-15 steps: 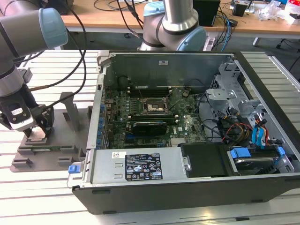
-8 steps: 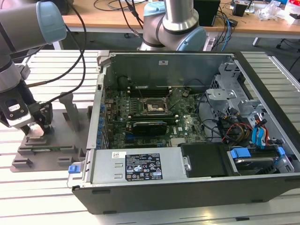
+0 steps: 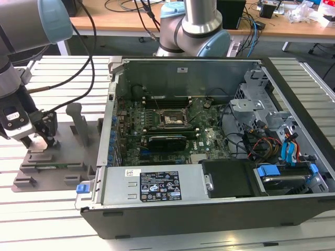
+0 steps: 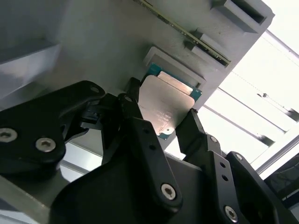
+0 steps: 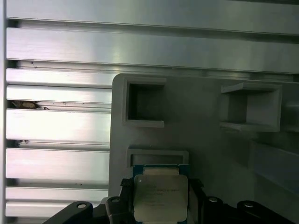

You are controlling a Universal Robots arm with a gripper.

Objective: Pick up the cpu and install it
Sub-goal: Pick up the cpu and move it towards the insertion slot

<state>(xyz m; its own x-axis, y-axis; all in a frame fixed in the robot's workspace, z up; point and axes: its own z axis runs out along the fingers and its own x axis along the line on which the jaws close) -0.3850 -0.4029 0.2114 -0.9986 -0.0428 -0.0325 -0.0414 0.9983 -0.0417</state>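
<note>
The gripper (image 3: 46,137) hangs over the grey fixture (image 3: 57,168) at the exterior view's left, jaws pinched on two opposite edges of the cpu (image 4: 168,102) by its pocket. With so thin a hold, the chip could tilt or slip free

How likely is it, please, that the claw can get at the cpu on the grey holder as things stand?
Probably yes: the claw hangs right at the cpu on the grey holder, and in both wrist views the chip's metal top lies bare with nothing between them.
</note>
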